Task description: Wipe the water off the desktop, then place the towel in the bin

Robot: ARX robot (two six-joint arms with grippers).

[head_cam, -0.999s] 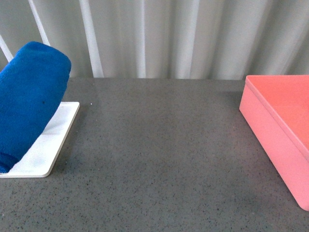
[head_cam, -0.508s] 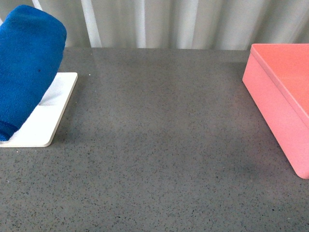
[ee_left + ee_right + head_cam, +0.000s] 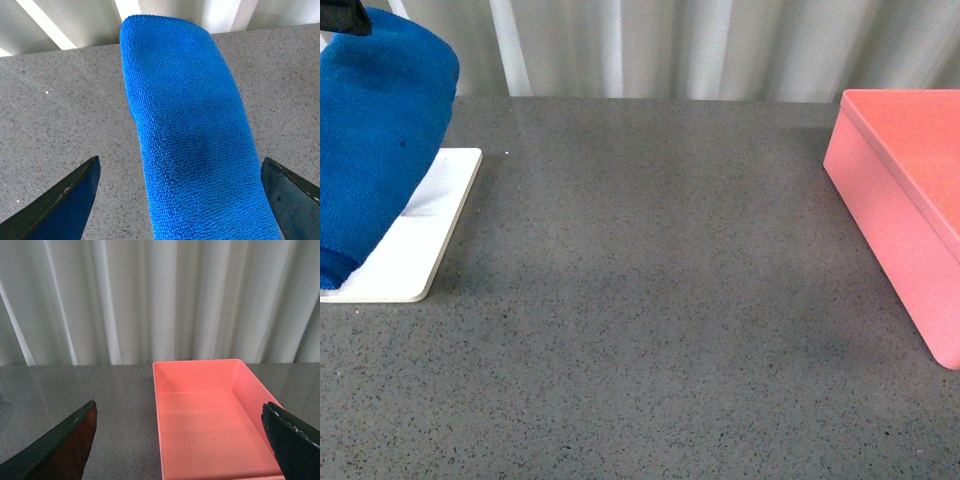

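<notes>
Towel (image 3: 375,150) sits humped on the white tray (image 3: 420,255) in the front view; bin (image 3: 905,210) lies well apart from the tray, across the bench (image 3: 650,300). Left wrist view: left pincer (image 3: 180,167) is spread wide, empty, flanking the towel (image 3: 190,130). Right wrist view: right pincer (image 3: 180,410) is spread wide, empty, facing the bin (image 3: 210,420).

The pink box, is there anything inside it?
Nothing visible: the bin shows a bare pink floor in the right wrist view. One edge runs out of frame.
</notes>
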